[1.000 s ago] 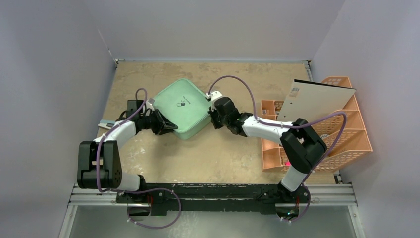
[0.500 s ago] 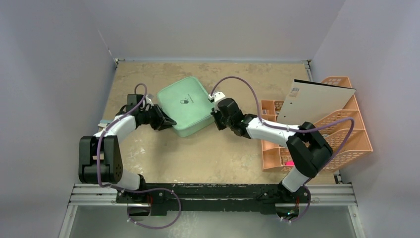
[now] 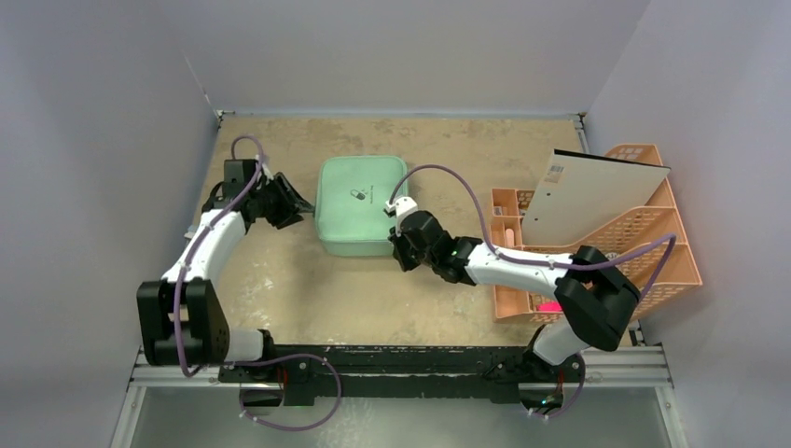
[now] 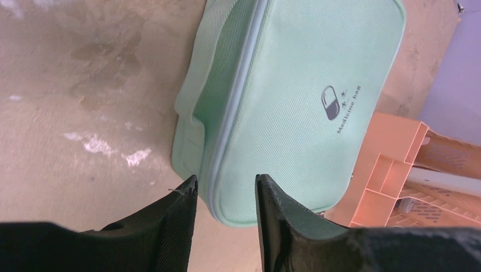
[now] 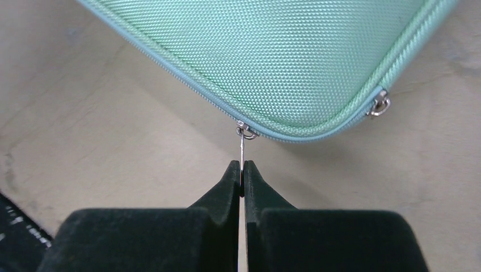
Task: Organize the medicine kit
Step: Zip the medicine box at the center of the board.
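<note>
- You are pinching the zipper pull [image 5: 243, 141] with your right jaws. They are pressing tight together on the thin metal tab at the near corner of the medicine kit [image 3: 359, 203], which is the hold you need for running the zip round.
- The medicine kit is lying flat and zipped shut in the middle of the desk [image 3: 308, 299], logo side up. It is sitting well apart from the peach rack [image 3: 653, 261] on the right.
- A second pull [image 5: 379, 106] is hanging loose further round the same corner, and you are not touching it.
- Your left jaws are standing partway apart just beside the kit's left edge, gripping nothing. In the wrist view the case is showing beyond the tips, not between them.
- I am reading that left arm as a brace in waiting: a light fabric case is likely going to slide as soon as you are tugging the tab, so something needs to be steadying the far side.
- With the lid closed and nothing sorted, you are only starting the opening step.
- The tab is sitting right at the very tips of the jaws, so I am expecting it to slip free if you are pulling at an angle to the zip line.
</note>
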Robot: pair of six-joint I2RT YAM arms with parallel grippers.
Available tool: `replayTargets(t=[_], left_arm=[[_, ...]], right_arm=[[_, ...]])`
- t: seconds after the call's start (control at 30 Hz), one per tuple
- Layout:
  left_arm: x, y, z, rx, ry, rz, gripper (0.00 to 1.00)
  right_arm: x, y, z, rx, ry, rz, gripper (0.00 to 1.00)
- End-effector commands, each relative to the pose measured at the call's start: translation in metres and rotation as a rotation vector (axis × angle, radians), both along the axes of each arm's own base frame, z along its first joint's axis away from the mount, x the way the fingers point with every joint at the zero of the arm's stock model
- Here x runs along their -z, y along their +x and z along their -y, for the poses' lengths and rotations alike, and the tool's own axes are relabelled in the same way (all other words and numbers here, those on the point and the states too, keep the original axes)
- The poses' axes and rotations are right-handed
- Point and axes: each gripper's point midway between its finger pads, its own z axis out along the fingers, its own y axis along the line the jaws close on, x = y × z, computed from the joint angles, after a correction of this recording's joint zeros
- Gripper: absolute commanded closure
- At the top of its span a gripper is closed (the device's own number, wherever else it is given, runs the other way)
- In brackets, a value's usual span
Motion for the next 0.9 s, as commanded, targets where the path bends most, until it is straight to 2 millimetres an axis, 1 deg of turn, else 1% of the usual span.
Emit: replayTargets(t=[0.0,0.1,0.2,0.27,0.37,0.43,0.57,0.6,0.77,0.87], left_arm=[[-0.008,-0.029,-0.003,-0.011,0.032,0.028,0.60],[-0.012,-0.045,0.009,-0.012,-0.020,0.047,0.60],[-0.009,-0.058,0.025,0.007,-0.034,0.039,0.58],[-0.005,-0.064,0.034,0.009,-0.058,0.020,0.57],[0.000,-0.066,0.047,0.015,-0.098,0.012,0.56],[0.004,-0.069,0.055,0.026,-0.093,0.007,0.56],[0.018,-0.074,0.061,0.018,-0.090,-0.017,0.55],[0.020,-0.075,0.061,0.011,-0.094,-0.019,0.55],[0.022,-0.069,0.065,-0.009,-0.134,0.013,0.54],[0.033,-0.070,0.066,-0.015,-0.142,-0.016,0.55]], right_arm=[[-0.015,-0.014,-0.031,0.006,0.134,-0.022,1.00],[-0.016,-0.022,-0.049,-0.026,0.150,-0.034,1.00],[-0.017,-0.028,-0.065,-0.048,0.165,-0.044,1.00],[-0.017,-0.032,-0.074,-0.061,0.174,-0.054,1.00],[-0.020,-0.038,-0.086,-0.081,0.178,-0.063,1.00],[-0.022,-0.040,-0.091,-0.082,0.182,-0.063,1.00],[-0.029,-0.045,-0.101,-0.092,0.195,-0.055,1.00],[-0.029,-0.046,-0.103,-0.096,0.194,-0.055,1.00],[-0.026,-0.053,-0.111,-0.115,0.195,-0.071,1.00],[-0.023,-0.053,-0.111,-0.112,0.188,-0.070,1.00]])
